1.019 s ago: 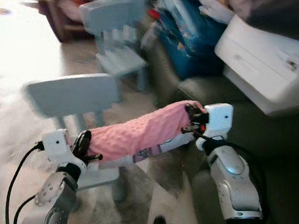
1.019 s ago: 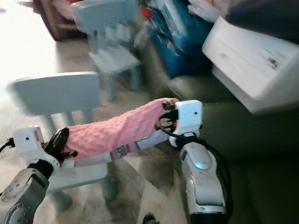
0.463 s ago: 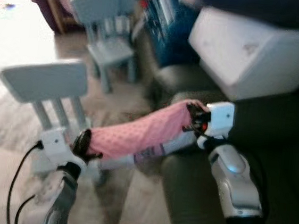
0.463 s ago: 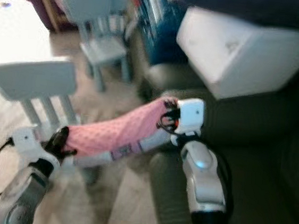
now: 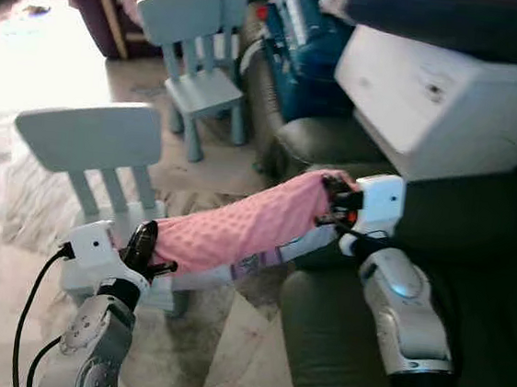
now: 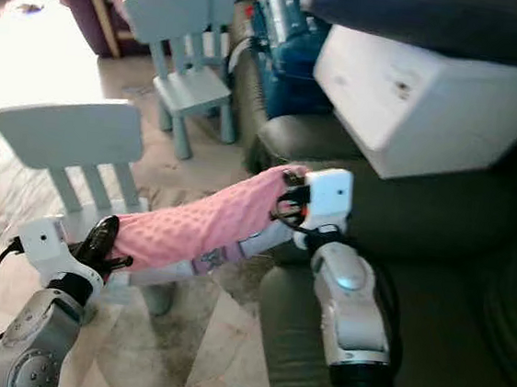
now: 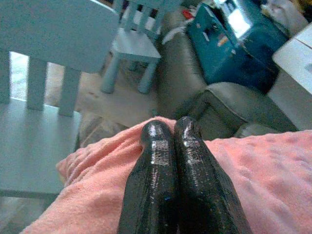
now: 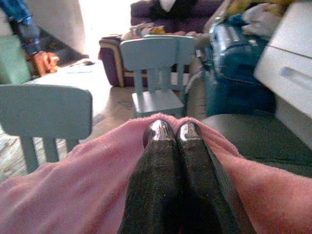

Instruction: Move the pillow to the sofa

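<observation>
A long pink bumpy pillow hangs in the air between my two arms, above the floor and the near blue chair. My left gripper is shut on its near end, and my right gripper is shut on its far end, close to the dark sofa's armrest. In each wrist view the two black fingers press together into the pink fabric. The dark sofa lies just right of the pillow.
A light-blue child chair stands under the pillow's left end; a second one is farther back. A white box and a blue bag lie on the sofa. A dark red armchair stands at the back.
The whole view has shifted and sharpened as the camera moved toward the sofa. Both grippers still hold the pillow the same way between them.
</observation>
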### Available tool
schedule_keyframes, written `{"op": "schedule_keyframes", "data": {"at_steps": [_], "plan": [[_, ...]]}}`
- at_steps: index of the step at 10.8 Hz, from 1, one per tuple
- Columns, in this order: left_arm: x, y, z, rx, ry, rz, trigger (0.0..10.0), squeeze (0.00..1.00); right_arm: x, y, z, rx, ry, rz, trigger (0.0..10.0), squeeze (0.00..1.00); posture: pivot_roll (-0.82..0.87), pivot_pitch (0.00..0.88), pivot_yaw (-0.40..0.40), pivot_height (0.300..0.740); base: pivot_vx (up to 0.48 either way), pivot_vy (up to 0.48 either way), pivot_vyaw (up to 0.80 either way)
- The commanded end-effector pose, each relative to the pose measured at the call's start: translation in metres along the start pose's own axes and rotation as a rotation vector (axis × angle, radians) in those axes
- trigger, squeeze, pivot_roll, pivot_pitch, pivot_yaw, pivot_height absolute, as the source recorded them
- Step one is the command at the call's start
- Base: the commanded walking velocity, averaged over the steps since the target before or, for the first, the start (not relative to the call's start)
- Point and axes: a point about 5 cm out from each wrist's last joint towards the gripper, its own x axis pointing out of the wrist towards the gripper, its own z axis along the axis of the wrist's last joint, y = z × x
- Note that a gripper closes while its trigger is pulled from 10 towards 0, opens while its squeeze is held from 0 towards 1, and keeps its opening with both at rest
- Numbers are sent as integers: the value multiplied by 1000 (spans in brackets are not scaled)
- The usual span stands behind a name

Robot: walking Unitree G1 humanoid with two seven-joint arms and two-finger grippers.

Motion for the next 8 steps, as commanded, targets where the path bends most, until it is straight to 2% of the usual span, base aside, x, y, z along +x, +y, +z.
{"op": "schedule_keyframes", "data": {"at_steps": [1, 8], "plan": [[1, 2, 2, -2, -5, 8, 10000, 0, 1, 0, 5, -6, -26, 5, 10000, 0, -199, 95, 53, 740, 0, 277, 0], [0, 3, -1, -16, 22, 20, 10000, 0, 1, 1, 5, -3, -25, 3, 10000, 0, -197, 99, 54, 740, 0, 480, 0]]}}
